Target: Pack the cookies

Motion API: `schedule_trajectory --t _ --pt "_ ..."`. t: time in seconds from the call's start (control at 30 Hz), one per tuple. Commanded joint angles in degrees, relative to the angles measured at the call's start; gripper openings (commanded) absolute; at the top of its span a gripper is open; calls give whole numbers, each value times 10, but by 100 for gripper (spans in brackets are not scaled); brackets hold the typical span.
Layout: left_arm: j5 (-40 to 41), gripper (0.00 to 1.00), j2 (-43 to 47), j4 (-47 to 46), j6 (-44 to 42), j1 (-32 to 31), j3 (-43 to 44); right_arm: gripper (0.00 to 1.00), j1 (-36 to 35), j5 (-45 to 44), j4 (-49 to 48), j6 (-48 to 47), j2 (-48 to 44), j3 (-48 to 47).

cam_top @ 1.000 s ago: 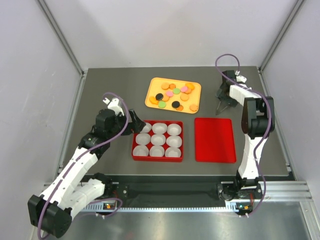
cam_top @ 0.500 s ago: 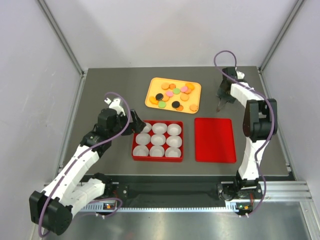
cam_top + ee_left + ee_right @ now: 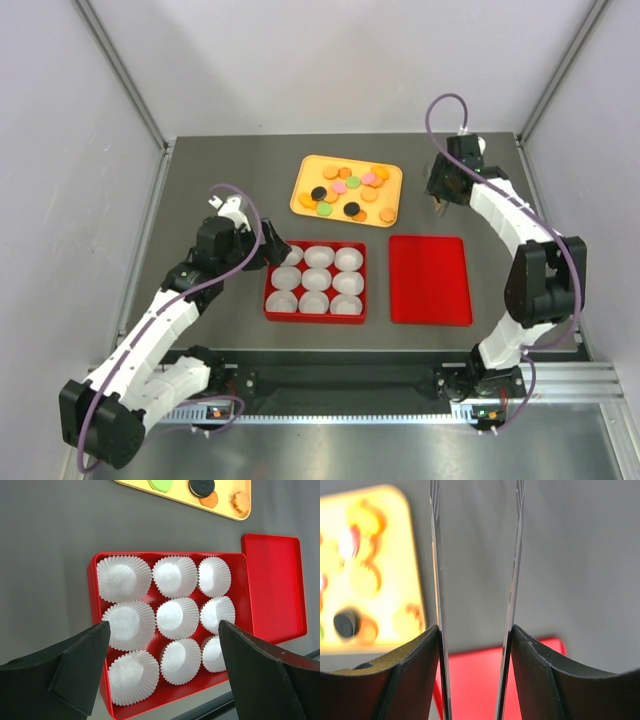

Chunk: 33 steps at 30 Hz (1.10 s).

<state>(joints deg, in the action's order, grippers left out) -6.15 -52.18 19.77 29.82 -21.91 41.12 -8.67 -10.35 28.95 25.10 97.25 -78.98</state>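
Note:
The cookies (image 3: 346,188), mostly orange with a few pink, green and black, lie on a yellow tray (image 3: 300,172) at the back middle. Some cookies (image 3: 201,486) show at the top of the left wrist view; the right wrist view gives blurred cookies (image 3: 365,577) on the tray (image 3: 395,540). My right gripper (image 3: 439,203) (image 3: 476,500) hangs over bare table just right of the tray, its thin blades apart with nothing between them. My left gripper (image 3: 268,250) (image 3: 162,630) is wide open above the left side of a red box (image 3: 269,282) (image 3: 94,587), holding nothing.
The red box holds several white pleated paper cups (image 3: 318,279) (image 3: 171,617). Its flat red lid (image 3: 430,280) (image 3: 275,585) (image 3: 475,680) lies to its right. Grey walls enclose the dark table (image 3: 220,170) on three sides.
The right arm has swung its elbow out to the right and drawn the gripper slightly back, and its jaws have narrowed. The left arm has barely moved.

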Motion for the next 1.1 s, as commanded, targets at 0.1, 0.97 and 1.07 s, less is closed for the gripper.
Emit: schedule_trajectory --t 0.1,0.97,1.07 --pt "12 94 1 -14 -11 -2 7 52 -81 18 5 -46 -114 32" --pt "21 94 16 -25 -6 -3 -15 47 -222 12 47 -95 -142 95" --pt "21 94 16 -26 -7 -3 -17 47 -222 8 45 -96 -138 100"
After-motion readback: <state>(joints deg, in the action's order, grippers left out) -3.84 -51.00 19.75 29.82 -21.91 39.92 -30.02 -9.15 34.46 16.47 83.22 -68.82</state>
